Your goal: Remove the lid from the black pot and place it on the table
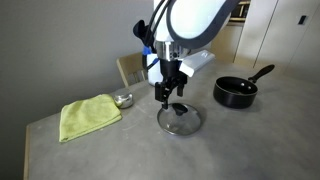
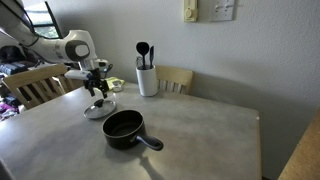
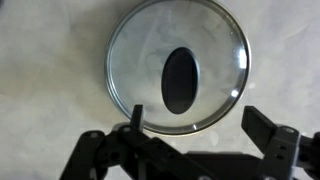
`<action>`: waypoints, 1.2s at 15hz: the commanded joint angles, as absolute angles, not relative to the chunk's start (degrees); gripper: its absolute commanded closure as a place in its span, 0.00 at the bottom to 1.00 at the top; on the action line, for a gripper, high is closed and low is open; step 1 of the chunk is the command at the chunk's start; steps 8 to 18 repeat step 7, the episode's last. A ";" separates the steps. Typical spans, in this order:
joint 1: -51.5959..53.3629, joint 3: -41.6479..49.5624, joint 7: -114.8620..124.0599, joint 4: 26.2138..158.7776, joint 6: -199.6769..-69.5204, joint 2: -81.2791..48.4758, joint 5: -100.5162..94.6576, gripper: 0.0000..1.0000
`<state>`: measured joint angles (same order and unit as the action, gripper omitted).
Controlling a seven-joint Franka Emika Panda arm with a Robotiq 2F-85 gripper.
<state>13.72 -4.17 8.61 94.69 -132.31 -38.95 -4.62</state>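
The glass lid (image 1: 181, 119) with its black knob lies flat on the grey table (image 1: 250, 145), also seen in the other exterior view (image 2: 97, 108) and filling the wrist view (image 3: 178, 66). The black pot (image 1: 235, 92) stands uncovered with its long handle, apart from the lid; it also shows nearer the camera in an exterior view (image 2: 125, 128). My gripper (image 1: 170, 92) hangs just above the lid, open and empty; in the wrist view its fingers (image 3: 200, 125) are spread wide with nothing between them. The gripper also shows in an exterior view (image 2: 98, 88).
A yellow-green cloth (image 1: 88, 116) lies on the table with a small metal bowl (image 1: 123, 100) beside it. A white utensil holder (image 2: 147, 78) stands at the back edge. Wooden chairs (image 2: 176, 79) stand by the table.
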 commanded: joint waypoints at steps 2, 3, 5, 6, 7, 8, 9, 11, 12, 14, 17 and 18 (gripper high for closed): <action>12.03 -6.20 0.58 93.69 -124.88 -33.62 -4.17 0.00; 10.81 -7.50 -2.87 92.99 -125.02 -33.41 -2.59 0.00; 12.47 -6.17 0.45 92.93 -126.12 -33.94 -3.79 0.00; 12.16 -6.47 -0.48 92.80 -125.78 -33.54 -3.57 0.00; 11.96 -6.62 -0.91 92.79 -125.73 -33.45 -3.52 0.00; 11.96 -6.62 -0.91 92.79 -125.73 -33.45 -3.52 0.00; 11.96 -6.62 -0.91 92.79 -125.73 -33.45 -3.52 0.00; 11.96 -6.62 -0.91 92.79 -125.73 -33.45 -3.52 0.00; 11.96 -6.62 -0.91 92.79 -125.73 -33.45 -3.52 0.00; 11.96 -6.62 -0.91 92.79 -125.73 -33.45 -3.52 0.00; 11.96 -6.62 -0.91 92.79 -125.73 -33.45 -3.52 0.00; 11.96 -6.62 -0.91 92.79 -125.73 -33.45 -3.52 0.00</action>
